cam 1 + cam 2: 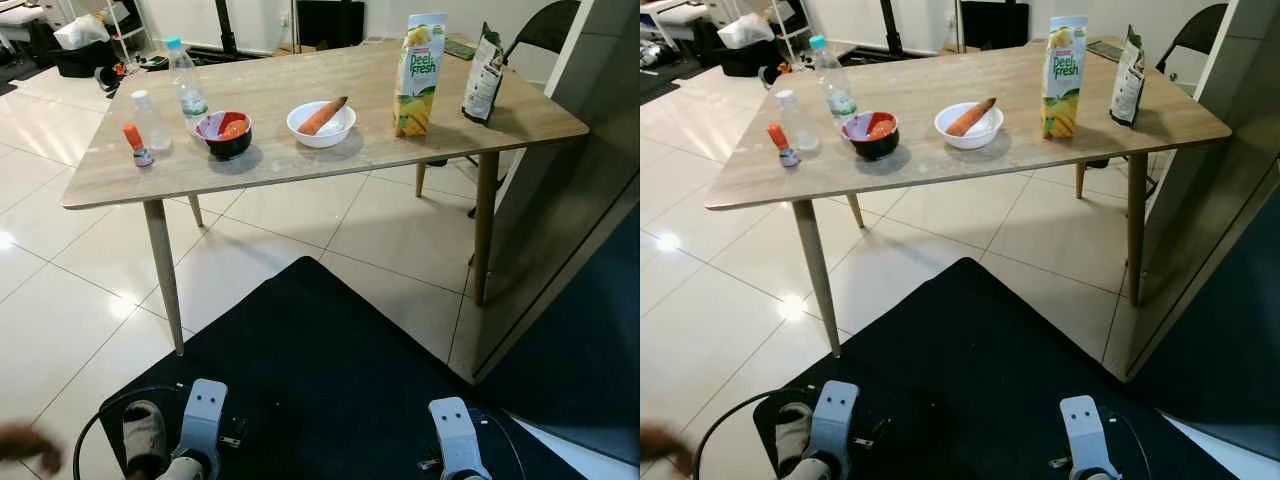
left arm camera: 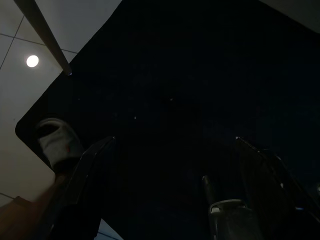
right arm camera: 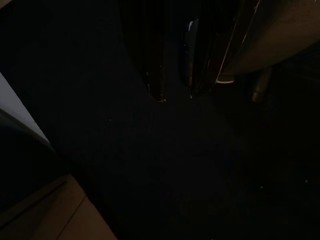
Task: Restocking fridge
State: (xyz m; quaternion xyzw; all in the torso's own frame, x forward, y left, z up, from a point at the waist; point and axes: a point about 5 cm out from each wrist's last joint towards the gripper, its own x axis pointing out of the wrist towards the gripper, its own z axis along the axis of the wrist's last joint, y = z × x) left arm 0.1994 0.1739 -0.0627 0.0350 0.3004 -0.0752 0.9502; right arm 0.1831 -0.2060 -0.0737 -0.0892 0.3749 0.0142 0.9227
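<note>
Juice carton (image 1: 421, 72) stands upright on the wooden table (image 1: 300, 150), toward its right end, well apart from both arms. Just right of it: a dark snack bag (image 1: 484, 75), upright near the table's right edge. Left of the carton: a white bowl (image 1: 321, 126) with a carrot (image 1: 323, 115) lying in it. Further left: a dark bowl (image 1: 227, 134) with red-orange contents; just behind it, a water bottle (image 1: 186, 80) with a blue cap. Near the left end: a small clear bottle (image 1: 150, 121) and a small orange-capped bottle (image 1: 137, 144).

Both arms hang low over a black mat (image 1: 340, 380) on the tiled floor. Left gripper (image 2: 175, 195): fingers spread wide apart, grasping nothing. Right gripper (image 3: 175, 95): fingertips close together, nothing between them; view very dark.

A person's slippered foot (image 1: 143, 432) rests at the mat's left edge.
</note>
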